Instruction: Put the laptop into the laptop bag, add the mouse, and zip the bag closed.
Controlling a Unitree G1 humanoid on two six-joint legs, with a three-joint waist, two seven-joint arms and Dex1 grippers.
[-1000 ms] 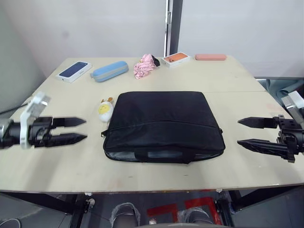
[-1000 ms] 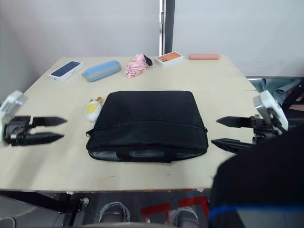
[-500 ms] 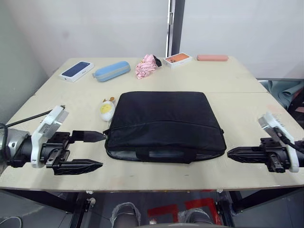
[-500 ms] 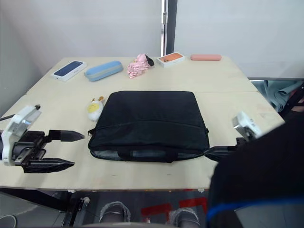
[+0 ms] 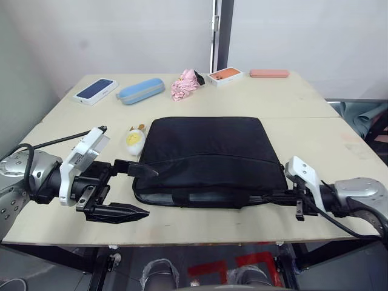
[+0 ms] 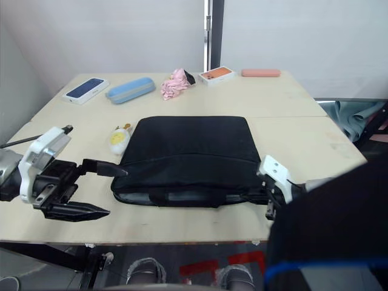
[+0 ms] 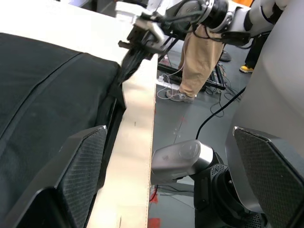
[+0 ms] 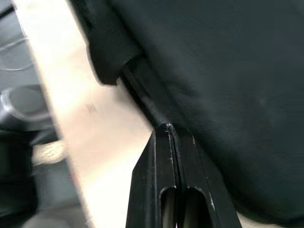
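Both arms have swung in from the table's sides within the last second. The left gripper [image 5: 138, 191], fingers spread wide, now brackets the near-left corner of the laptop bag [image 5: 209, 159]. The right gripper [image 8: 172, 130], fingers pressed together, has its tip at the bag's near-right edge, possibly on the zipper pull; what it pinches cannot be told. That suggests zipping is starting. There is one bag, mid-table, with one plush charm [image 5: 134, 140] beside it, and two grippers.
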